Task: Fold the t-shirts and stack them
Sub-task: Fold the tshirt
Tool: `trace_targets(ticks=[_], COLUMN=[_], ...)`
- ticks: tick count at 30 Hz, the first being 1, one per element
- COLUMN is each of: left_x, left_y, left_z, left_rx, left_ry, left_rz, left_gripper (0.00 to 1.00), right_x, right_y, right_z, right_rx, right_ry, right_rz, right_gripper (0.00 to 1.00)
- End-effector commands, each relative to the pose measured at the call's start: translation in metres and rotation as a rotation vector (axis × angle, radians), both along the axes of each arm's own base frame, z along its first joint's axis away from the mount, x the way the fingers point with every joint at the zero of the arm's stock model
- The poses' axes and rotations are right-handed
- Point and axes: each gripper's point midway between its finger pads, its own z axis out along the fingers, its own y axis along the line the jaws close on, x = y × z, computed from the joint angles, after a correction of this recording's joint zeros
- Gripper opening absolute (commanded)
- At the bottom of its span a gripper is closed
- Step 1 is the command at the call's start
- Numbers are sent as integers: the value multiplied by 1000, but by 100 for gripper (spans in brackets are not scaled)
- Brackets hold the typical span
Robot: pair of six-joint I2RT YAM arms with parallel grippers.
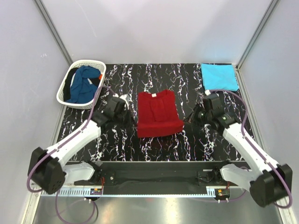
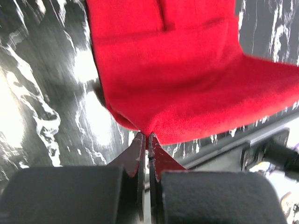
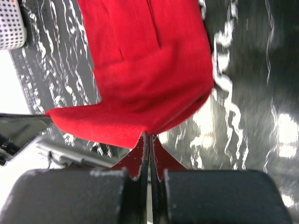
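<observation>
The deep red t-shirt lies partly folded in the middle of the black marbled table, its near edge raised off the surface. My left gripper is shut on the shirt's near left corner. My right gripper is shut on its near right corner. In both wrist views the red cloth rises from the closed fingertips and drapes away toward the far end. A turquoise t-shirt lies folded flat at the back right corner. A dark blue t-shirt sits crumpled in the basket.
The white lattice basket stands at the back left, holding the blue shirt and some dark and orange cloth. White walls close in the table on three sides. The arms' black base rail runs along the near edge.
</observation>
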Motion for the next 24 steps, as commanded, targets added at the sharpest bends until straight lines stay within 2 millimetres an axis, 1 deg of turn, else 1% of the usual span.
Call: trace_targets(ticks=[1,2,3,4,5,6,7,8,9,10,11,12,13,14,15,16,17,18,19,20,21,22,23,24], left_x=[49,61,73,82,93,105,113,123,135,142,152,164,173,181,192,200,207,218,226,238,247,252,259,266], left_y=[-6,-3,-4,-6,0,-1,-1,4,2,-4,-3,-6,-11,-9,-13,-15,-14,-15,-17,-16,-16,-17,-15,-16], left_z=[34,37,50,45,47,57,51,53,66,58,59,72,62,63,73,63,63,74,64,75,63,64,62,70], left_rx=[-10,-9,-17,-15,-20,-34,-32,-38,-55,-69,-77,-92,-100,-108,-121,-125,-128,-136,-136,-146,-141,-147,-154,-168], left_ry=[-107,-114,-141,-119,-118,-138,-116,-119,-150,-119,-121,-153,-124,-125,-152,-127,-131,-161,-143,-173,-155,-159,-156,-173], left_rz=[5,21,24,23,43,48,51,68,63,38,33,19,4,4,-5,-13,-12,-11,-11,-8,-2,-2,2,-1], left_gripper=[0,0,0,0,0,0,0,0,0,0,0,0,0,0,0,0,0,0,0,0,0,0,0,0], right_x=[49,53,62,74,80,90,100,107,119,128,135,144,156,161,172,177,183,188,197,203,211,216,222,231], right_y=[0,6,10,13,15,16,16,15,11,12,10,8,6,8,11,11,13,13,11,11,12,13,13,15], right_z=[36,38,30,41,40,31,40,39,31,35,34,23,29,29,28,28,19,18,23,15,21,20,9,14], right_rx=[-94,-84,-95,-97,-99,-110,-118,-122,-124,-118,-118,-117,-111,-94,-87,-83,-77,-77,-70,-70,-63,-54,-50,-41], right_ry=[-157,-160,-137,-174,-173,-152,-183,-184,-170,-185,-183,-156,-172,-170,-174,-177,-156,-158,-173,-161,-185,-185,-164,-181], right_rz=[37,73,95,116,129,136,148,146,137,148,145,142,139,145,157,167,173,173,169,172,176,186,189,196], right_gripper=[0,0,0,0,0,0,0,0,0,0,0,0,0,0,0,0,0,0,0,0,0,1,1,1])
